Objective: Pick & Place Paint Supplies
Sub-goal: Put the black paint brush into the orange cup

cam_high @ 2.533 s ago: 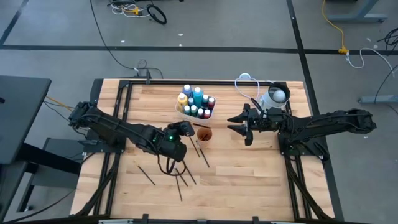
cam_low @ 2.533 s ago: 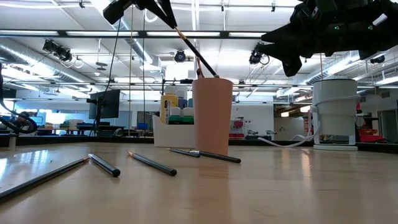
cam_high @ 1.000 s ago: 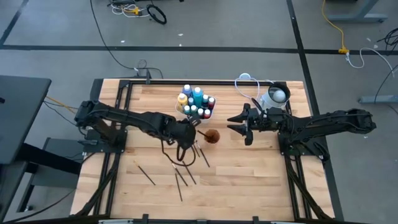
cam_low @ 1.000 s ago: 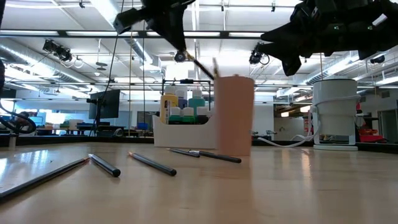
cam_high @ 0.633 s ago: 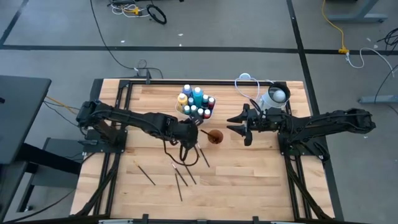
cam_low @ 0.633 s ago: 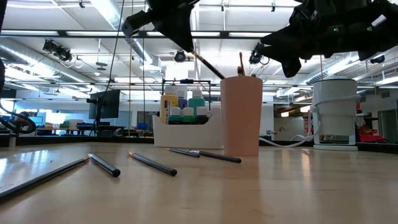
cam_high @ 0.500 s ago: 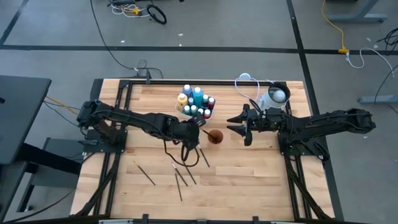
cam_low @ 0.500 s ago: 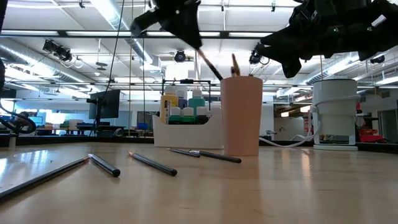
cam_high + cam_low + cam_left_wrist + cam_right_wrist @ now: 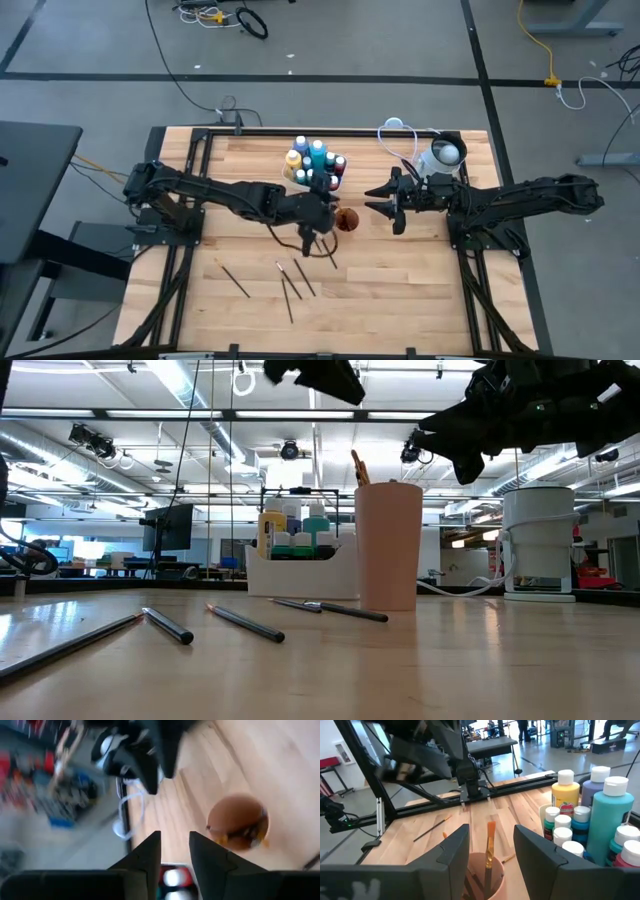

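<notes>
A pinkish cup (image 9: 346, 220) stands on the table in front of a white caddy of white-capped paint bottles (image 9: 315, 168). An orange-handled brush (image 9: 358, 466) sticks out of the cup (image 9: 388, 545), and darker brushes lie inside it (image 9: 239, 834). Several dark brushes (image 9: 292, 284) lie flat on the wood toward the near edge. My left gripper (image 9: 332, 214) hovers higher than the cup, just to its left, open and holding nothing (image 9: 174, 840). My right gripper (image 9: 373, 199) hangs open to the right of the cup, its fingers (image 9: 447, 857) pointing toward the cup without touching it.
A white-and-grey round container (image 9: 443, 155) with a white cable stands at the far right, behind my right arm. Loose brushes (image 9: 245, 623) are scattered over the near left of the table. A black frame (image 9: 300, 132) runs along the far edge.
My left gripper has moved right, to just beside the cup. The dark brush it held slanting into the cup has left its fingers and dropped inside. The cup has slid a little to the right. The orange-handled brush in it has tipped from upright toward the left.
</notes>
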